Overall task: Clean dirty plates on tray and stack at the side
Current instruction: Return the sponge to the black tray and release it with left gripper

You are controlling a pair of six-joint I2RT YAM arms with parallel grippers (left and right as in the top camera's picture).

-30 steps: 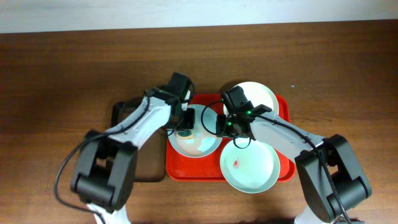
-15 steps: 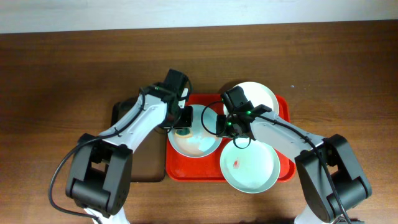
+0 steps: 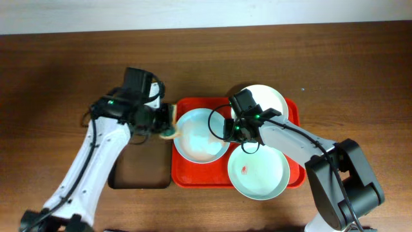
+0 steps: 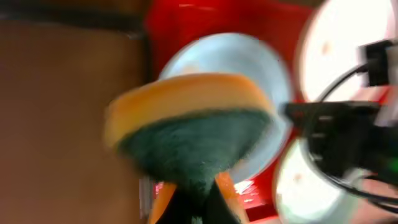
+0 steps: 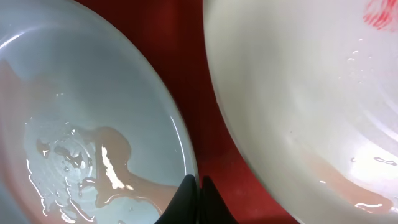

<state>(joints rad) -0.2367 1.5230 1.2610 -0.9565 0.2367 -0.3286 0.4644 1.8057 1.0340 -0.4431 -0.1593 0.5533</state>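
Observation:
The red tray holds three plates. The pale blue plate lies at its left, wet with a thin brownish film. The white plate lies at the back right. The pale green plate lies at the front, with a small red smear. My right gripper is shut on the blue plate's right rim. The pale plate to its right has a red smear near its middle. My left gripper is shut on a yellow-and-green sponge, held above the tray's left edge, off the blue plate.
A smaller black tray lies on the wooden table just left of the red tray, under my left arm. The three plates nearly touch one another, with narrow strips of red tray between them.
My left arm has swung left and carried the sponge off the blue plate to the tray's left edge, uncovering more of the black tray. My right gripper and the plates have not moved.

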